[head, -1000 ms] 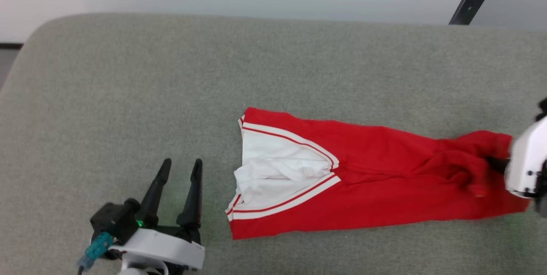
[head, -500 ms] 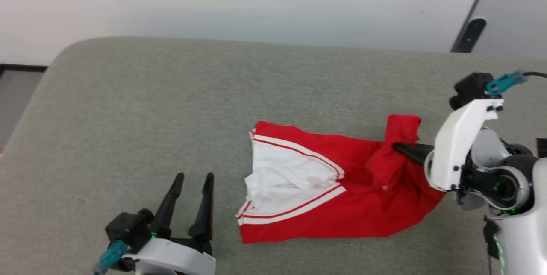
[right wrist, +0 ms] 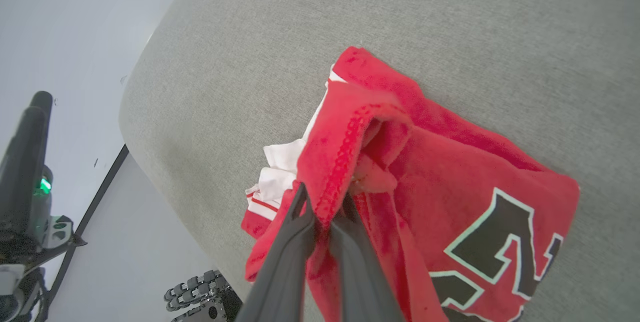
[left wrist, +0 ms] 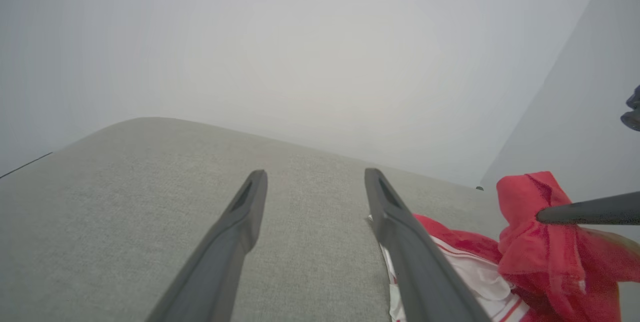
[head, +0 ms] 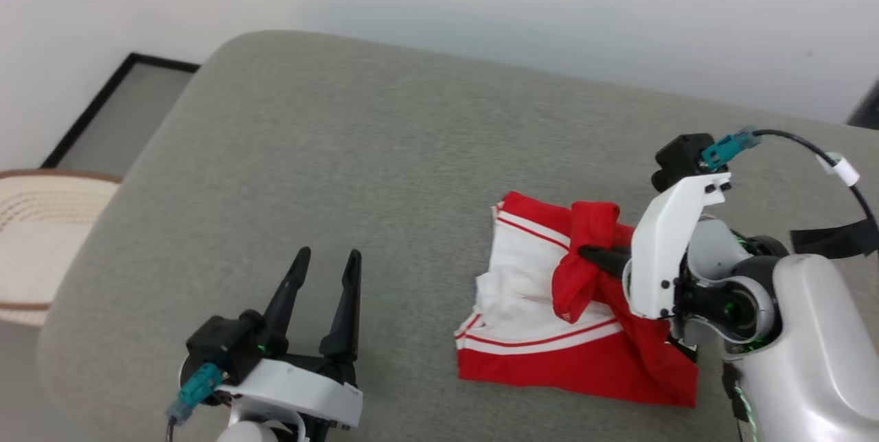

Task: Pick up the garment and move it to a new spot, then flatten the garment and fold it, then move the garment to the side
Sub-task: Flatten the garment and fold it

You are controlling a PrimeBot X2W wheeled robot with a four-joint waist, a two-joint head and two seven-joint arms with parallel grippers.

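The garment is a red shirt with white sleeves and striped trim, lying on the grey cushion at the right. My right gripper is shut on its red hem and holds that end lifted over the white sleeve part. In the right wrist view the pinched hem bunches above the right gripper, and black white-outlined letters show on the hanging cloth. My left gripper stands open and empty to the left of the garment; the left wrist view shows the left gripper wide apart beside the garment.
The grey cushion has a rounded far-left corner and free room to the left and behind the garment. A cream woven basket sits on the floor at the far left. A pale wall rises behind.
My right gripper has carried the garment's red end leftward over the white sleeve, folding the shirt shorter. The camera has turned, shifting the whole picture. The left gripper stays open.
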